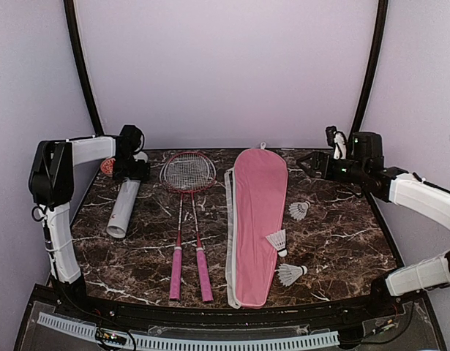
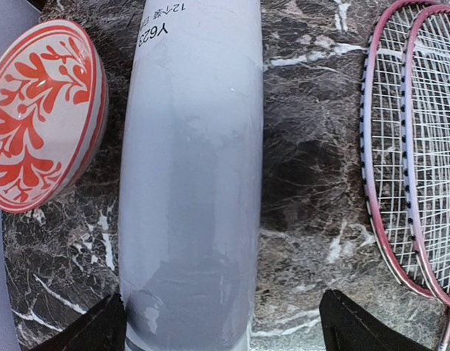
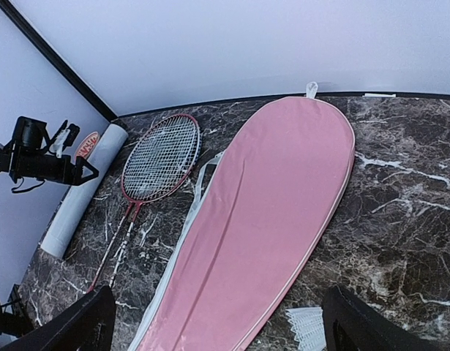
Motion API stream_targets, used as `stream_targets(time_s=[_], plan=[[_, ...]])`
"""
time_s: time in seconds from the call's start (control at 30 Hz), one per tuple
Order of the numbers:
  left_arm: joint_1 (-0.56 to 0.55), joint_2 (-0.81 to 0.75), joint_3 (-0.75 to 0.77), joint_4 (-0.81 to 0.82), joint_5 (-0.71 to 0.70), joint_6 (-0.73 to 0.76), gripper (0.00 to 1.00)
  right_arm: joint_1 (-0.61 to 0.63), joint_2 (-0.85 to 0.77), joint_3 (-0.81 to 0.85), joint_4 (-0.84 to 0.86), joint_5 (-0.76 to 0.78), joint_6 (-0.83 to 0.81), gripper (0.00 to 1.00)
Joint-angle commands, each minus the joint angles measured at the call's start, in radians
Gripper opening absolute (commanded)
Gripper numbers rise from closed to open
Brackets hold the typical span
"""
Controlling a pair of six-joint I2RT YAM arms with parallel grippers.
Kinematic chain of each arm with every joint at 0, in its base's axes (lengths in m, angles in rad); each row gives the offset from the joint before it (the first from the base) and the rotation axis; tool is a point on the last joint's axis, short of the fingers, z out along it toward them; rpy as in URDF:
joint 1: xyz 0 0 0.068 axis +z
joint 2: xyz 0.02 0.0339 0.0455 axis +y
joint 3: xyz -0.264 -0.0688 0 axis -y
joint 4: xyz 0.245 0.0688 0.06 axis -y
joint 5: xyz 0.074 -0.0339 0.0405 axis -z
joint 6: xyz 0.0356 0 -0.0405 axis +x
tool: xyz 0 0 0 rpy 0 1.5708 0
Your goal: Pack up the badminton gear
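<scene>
The long white tube (image 1: 124,208) lies at the left; my left gripper (image 1: 131,170) hovers open over its far end. In the left wrist view the tube (image 2: 192,175) runs between the open fingers of the left gripper (image 2: 223,330), close to the left one. Two red-framed rackets (image 1: 188,172) lie side by side, pink handles toward me. The pink cover (image 1: 255,227) lies in the middle. Two shuttlecocks (image 1: 298,210) (image 1: 277,240) (image 1: 290,274) lie right of it, and one on its right edge. My right gripper (image 1: 312,164) is open and empty at the back right, above the bare marble.
A small red-patterned round cap (image 1: 107,167) stands left of the tube's far end, close beside it in the left wrist view (image 2: 42,117). Purple walls with black poles enclose the marble table (image 1: 342,241). A white slotted rail runs along the near edge.
</scene>
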Motion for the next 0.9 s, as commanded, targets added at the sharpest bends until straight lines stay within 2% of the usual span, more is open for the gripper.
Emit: stream_targets(time_s=[0.0,0.23,0.37,0.6,0.73,0.87], plan=[[0.009,0.024,0.010,-0.045,-0.032,-0.003,0.94,-0.004,0.002,-0.006,0.055,-0.045,0.019,0.99],[0.009,0.085,0.039,-0.033,0.002,0.013,0.91,-0.003,0.016,-0.027,0.076,-0.056,0.027,0.99],[0.010,0.141,0.101,-0.065,0.013,0.010,0.85,-0.004,0.033,-0.023,0.081,-0.080,0.030,0.99],[0.011,0.146,0.109,-0.102,0.006,0.005,0.73,-0.003,0.040,-0.018,0.082,-0.119,0.035,0.99],[0.011,0.063,0.067,-0.087,0.016,0.017,0.64,-0.004,0.042,-0.013,0.099,-0.154,0.046,0.99],[0.009,-0.062,0.019,-0.047,0.072,0.075,0.62,-0.003,0.040,-0.011,0.116,-0.196,0.058,0.99]])
